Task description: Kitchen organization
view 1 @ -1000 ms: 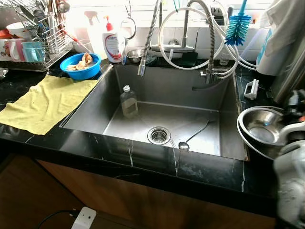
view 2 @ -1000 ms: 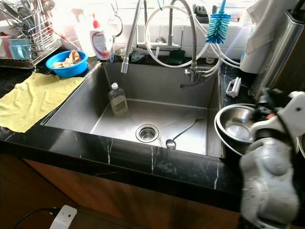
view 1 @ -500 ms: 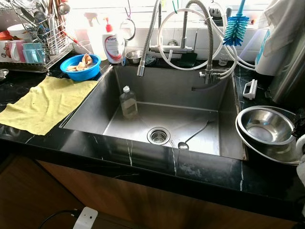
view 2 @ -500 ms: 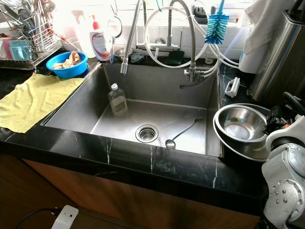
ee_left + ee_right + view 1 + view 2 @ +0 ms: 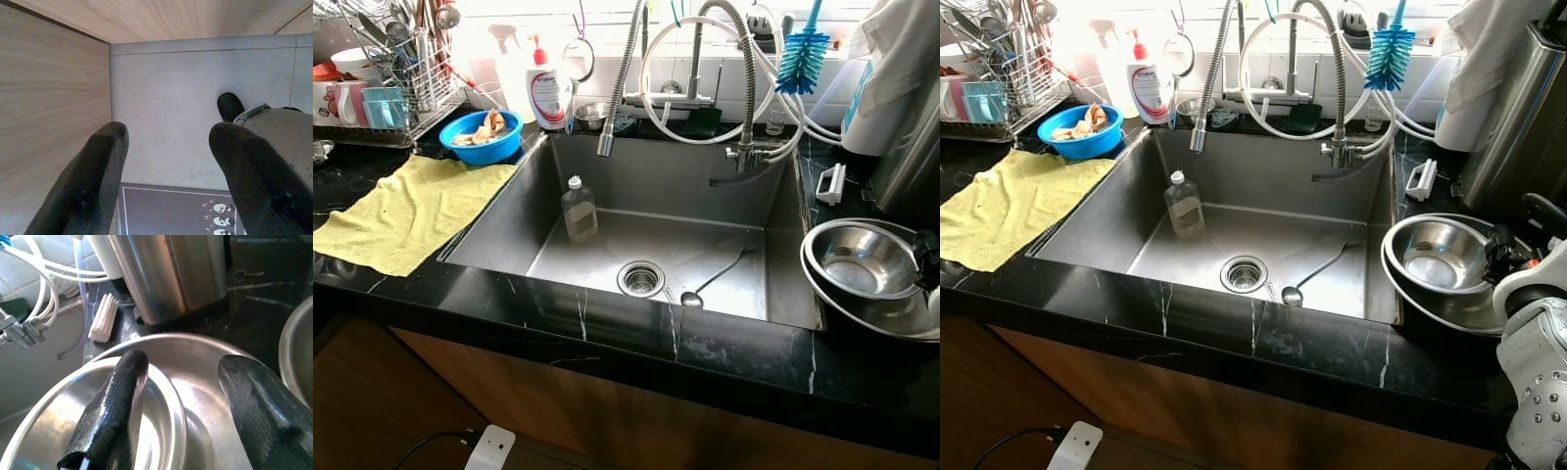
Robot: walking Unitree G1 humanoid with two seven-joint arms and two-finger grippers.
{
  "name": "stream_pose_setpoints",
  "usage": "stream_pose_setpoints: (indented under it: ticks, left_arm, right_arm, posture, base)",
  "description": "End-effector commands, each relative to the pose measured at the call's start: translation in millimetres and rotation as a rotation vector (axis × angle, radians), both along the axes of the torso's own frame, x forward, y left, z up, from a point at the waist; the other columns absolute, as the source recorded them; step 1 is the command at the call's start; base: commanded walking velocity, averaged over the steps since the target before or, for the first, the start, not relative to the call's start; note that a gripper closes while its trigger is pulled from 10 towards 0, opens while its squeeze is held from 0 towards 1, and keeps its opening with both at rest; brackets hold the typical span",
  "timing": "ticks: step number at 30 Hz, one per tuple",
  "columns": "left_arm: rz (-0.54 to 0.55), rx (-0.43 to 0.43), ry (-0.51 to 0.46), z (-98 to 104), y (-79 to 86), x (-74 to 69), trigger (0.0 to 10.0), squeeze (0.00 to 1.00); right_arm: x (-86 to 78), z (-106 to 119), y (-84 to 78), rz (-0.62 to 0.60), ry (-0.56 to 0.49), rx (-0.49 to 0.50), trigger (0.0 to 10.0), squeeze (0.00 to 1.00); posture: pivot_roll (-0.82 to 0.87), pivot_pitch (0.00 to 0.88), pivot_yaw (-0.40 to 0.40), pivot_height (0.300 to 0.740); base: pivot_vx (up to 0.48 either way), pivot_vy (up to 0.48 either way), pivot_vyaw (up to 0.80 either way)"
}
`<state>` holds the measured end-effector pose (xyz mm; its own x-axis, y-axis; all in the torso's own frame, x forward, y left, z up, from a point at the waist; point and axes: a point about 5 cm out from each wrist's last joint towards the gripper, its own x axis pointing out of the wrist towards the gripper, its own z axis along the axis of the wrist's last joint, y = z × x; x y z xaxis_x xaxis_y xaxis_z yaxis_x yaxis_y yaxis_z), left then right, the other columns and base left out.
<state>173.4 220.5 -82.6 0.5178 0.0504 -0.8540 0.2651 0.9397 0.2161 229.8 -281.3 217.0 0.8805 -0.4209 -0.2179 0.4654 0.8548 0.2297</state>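
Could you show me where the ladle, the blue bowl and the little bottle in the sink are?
ladle (image 5: 691, 300), left eye view, on its round scoop near the drain.
blue bowl (image 5: 481, 151), left eye view, on its outer front wall.
bottle (image 5: 578, 215), left eye view, on the middle of its clear body.

**Backlit sink, blown-out window, sharp frames**

Daylight pours in from behind the taps, washing out the tiled wall (image 5: 607, 20) and the top of the dish rack (image 5: 401, 49) to near white. The steel sink (image 5: 773, 264) carries soft sheen on its floor; the black bench (image 5: 734, 352) reflects pale streaks. The cupboard front below sits in deep shade. Both eye views are crisp, with lines bowing slightly toward the edges. In the right wrist view the nested bowls (image 5: 205, 382) glare brightly, and the near fingers (image 5: 112, 416) are soft. The left wrist view is evenly, mildly lit.
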Motion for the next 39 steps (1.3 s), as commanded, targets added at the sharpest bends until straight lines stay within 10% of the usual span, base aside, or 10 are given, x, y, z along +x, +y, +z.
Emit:
stream_pose_setpoints:
  ticks: [1, 31, 32, 33, 34, 39]
  left_arm:
    - [0.015, 0.001, 0.023, -2.4, 2.0, -5.7, 10.0, 0.00]
    - [-0.002, 0.004, 0.013, -1.3, -0.8, -1.9, 10.0, 0.00]
    - [-0.003, 0.003, 0.011, -1.0, -0.9, -1.3, 10.0, 0.00]
    - [-0.003, 0.003, 0.009, -0.8, -0.9, -0.9, 10.0, 0.00]
    - [-0.004, 0.003, 0.008, -0.6, -0.9, -0.4, 10.0, 0.00]
    - [-0.004, 0.003, 0.002, 0.1, -0.7, 0.8, 10.0, 0.00]
  right_arm:
    - [-1.5, -0.6, 1.0, 0.014, 0.000, 0.013, 10.0, 0.00]
    - [1.3, -23.0, 12.7, 0.059, 0.017, 0.178, 10.0, 0.00]
    - [1.4, -23.0, 12.3, 0.052, 0.014, 0.183, 2.7, 0.00]
    - [1.5, -23.0, 12.1, 0.048, 0.011, 0.186, 2.7, 0.00]
    - [1.6, -22.9, 11.9, 0.043, 0.009, 0.188, 0.0, 0.00]
    - [2.3, -21.9, 11.5, 0.035, 0.003, 0.188, 0.0, 0.00]
  posture:
    - [-0.23, 0.000, 0.073, 0.740]
    - [-0.22, 0.000, 0.075, 0.740]
    - [-0.22, 0.000, 0.075, 0.740]
    - [-0.22, 0.000, 0.075, 0.740]
    - [-0.21, 0.000, 0.075, 0.740]
    - [-0.21, 0.000, 0.076, 0.740]
  base:
    - [0.000, 0.000, 0.00]
    - [0.000, 0.000, 0.00]
    - [0.000, 0.000, 0.00]
    - [0.000, 0.000, 0.00]
    - [0.000, 0.000, 0.00]
    - [0.000, 0.000, 0.00]
